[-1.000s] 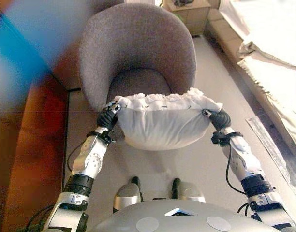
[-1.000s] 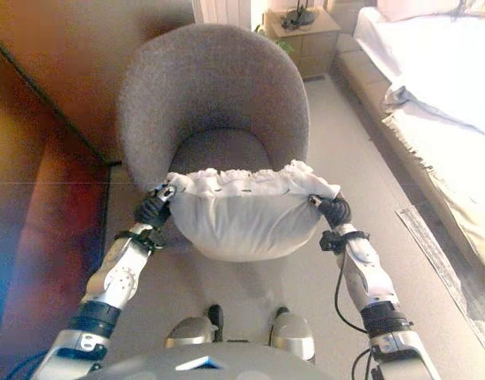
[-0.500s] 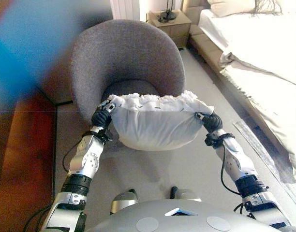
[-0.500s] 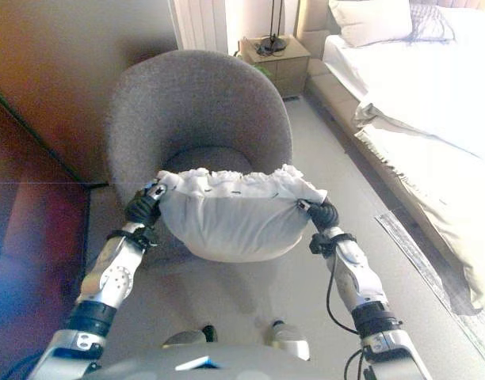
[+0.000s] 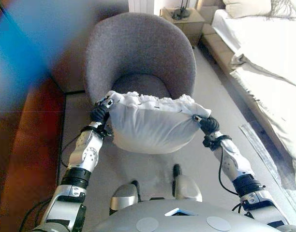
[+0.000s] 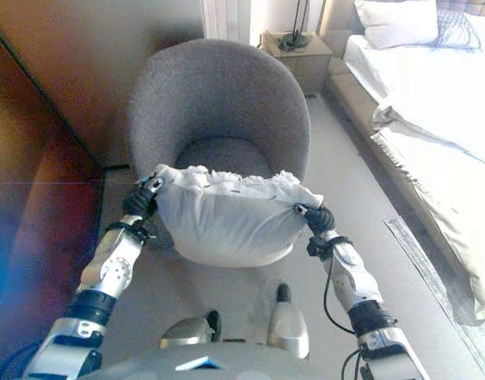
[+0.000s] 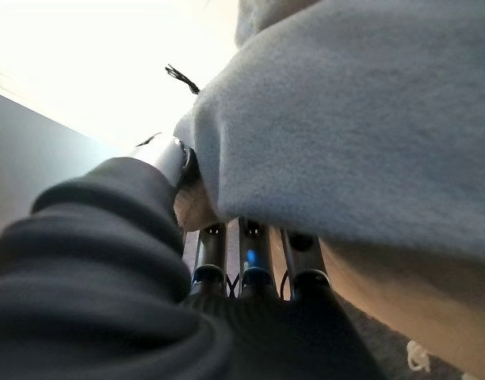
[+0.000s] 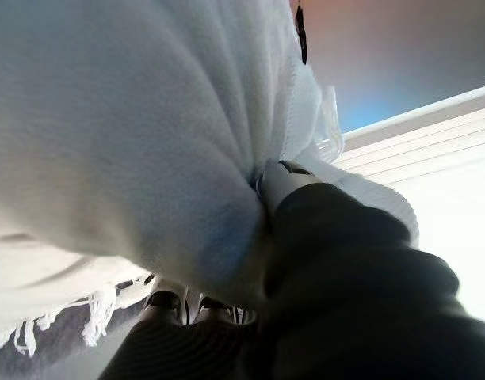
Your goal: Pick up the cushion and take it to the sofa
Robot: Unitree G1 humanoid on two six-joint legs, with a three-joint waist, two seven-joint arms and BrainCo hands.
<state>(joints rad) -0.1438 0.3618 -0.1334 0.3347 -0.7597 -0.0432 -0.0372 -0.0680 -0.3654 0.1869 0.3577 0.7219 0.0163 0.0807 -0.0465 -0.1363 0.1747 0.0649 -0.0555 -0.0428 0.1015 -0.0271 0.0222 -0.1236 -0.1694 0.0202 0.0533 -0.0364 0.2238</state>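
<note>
A white cushion (image 5: 149, 123) with a frilled top edge hangs between my two hands, held off the floor in front of a grey tub chair (image 5: 138, 53). My left hand (image 5: 100, 112) grips its left corner and my right hand (image 5: 207, 124) grips its right corner. In the left wrist view the cushion (image 7: 369, 119) presses on my fingers (image 7: 250, 261), with the thumb curled against the cloth. In the right wrist view the cushion (image 8: 124, 119) fills the picture over my curled hand (image 8: 322, 253). The cushion hangs level with the front of the chair seat (image 6: 219, 154).
A bed with white bedding (image 5: 269, 53) runs along the right. A wooden nightstand (image 5: 184, 19) stands behind the chair. A brown wooden wall or cabinet (image 5: 27, 159) lines the left. A strip of rug (image 5: 264, 154) lies at the bed's foot.
The camera view has shifted as I move; the chair and bed sit differently in the picture. The cushion stays held between both hands.
</note>
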